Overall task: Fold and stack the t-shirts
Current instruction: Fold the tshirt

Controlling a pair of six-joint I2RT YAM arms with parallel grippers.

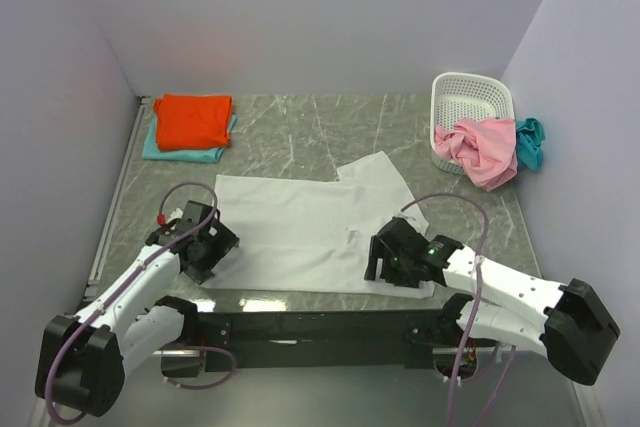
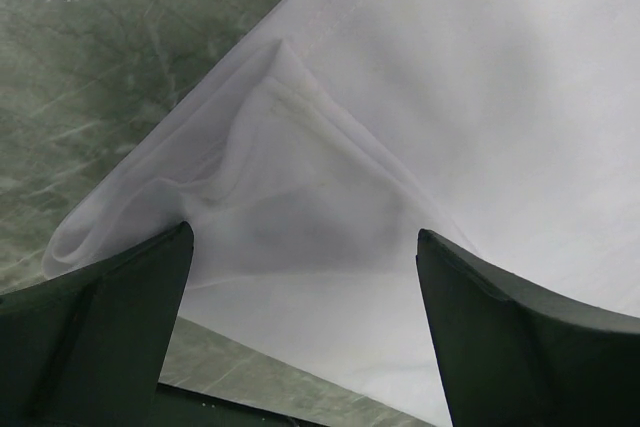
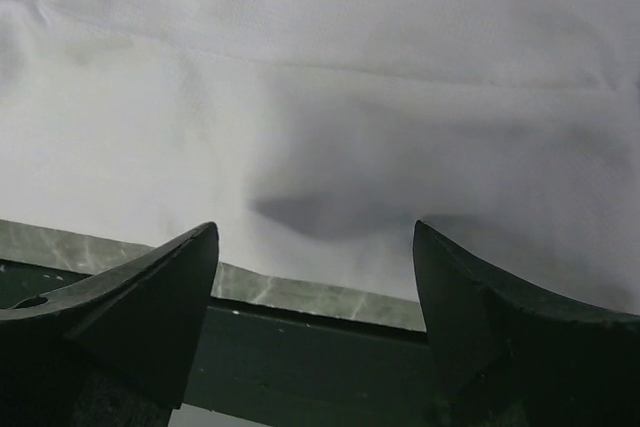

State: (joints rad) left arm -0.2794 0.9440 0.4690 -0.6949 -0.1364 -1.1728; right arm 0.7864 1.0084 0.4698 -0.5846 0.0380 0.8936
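Observation:
A large white t-shirt [image 1: 300, 227] lies spread flat in the middle of the table. My left gripper [image 1: 205, 252] is open over its near left corner, where the cloth [image 2: 300, 197] is bunched into a fold. My right gripper [image 1: 392, 257] is open over the shirt's near right edge [image 3: 330, 147], the hem between the fingers. An orange-red t-shirt [image 1: 193, 119] lies folded on a pale aqua one [image 1: 160, 150] at the far left. A pink t-shirt [image 1: 480, 147] and a teal-blue one [image 1: 530, 140] hang over the basket.
A white perforated laundry basket [image 1: 470, 102] stands at the far right by the wall. The table's near edge and a black rail [image 1: 310, 325] run just below both grippers. Walls close in the table on the left, back and right.

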